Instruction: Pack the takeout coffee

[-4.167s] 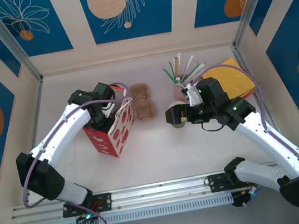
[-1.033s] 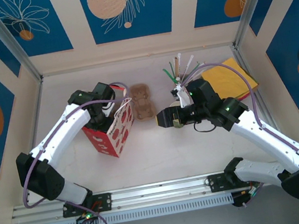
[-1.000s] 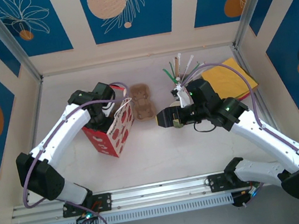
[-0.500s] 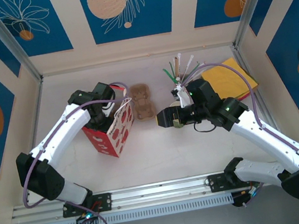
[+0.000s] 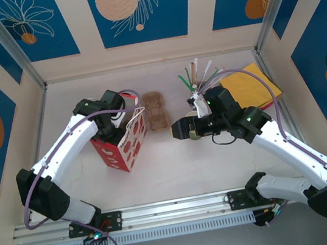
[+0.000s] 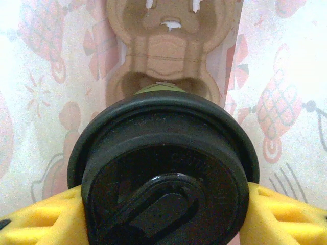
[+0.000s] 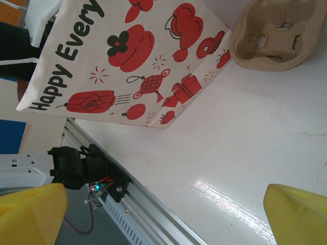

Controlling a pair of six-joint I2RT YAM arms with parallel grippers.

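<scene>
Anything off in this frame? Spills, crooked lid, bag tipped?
Nothing stands out. The takeout coffee, evenly capped, sits in the left gripper inside the bag, above a cardboard carrier. No spill on the table.

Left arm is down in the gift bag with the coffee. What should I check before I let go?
1. Grip: ok. The left gripper has a yellow finger on each side of the takeout coffee.
2. Cup inside the gift bag: ok. Printed walls rise on both sides of it.
3. Cup over a well of the pulp carrier on the bag's floor: looks ok, it covers the near well.
4. Cup seated in that well: cannot tell, the lid hides the base.
5. Right gripper out of the way: ok. It is open, empty and apart from the bag.
</scene>
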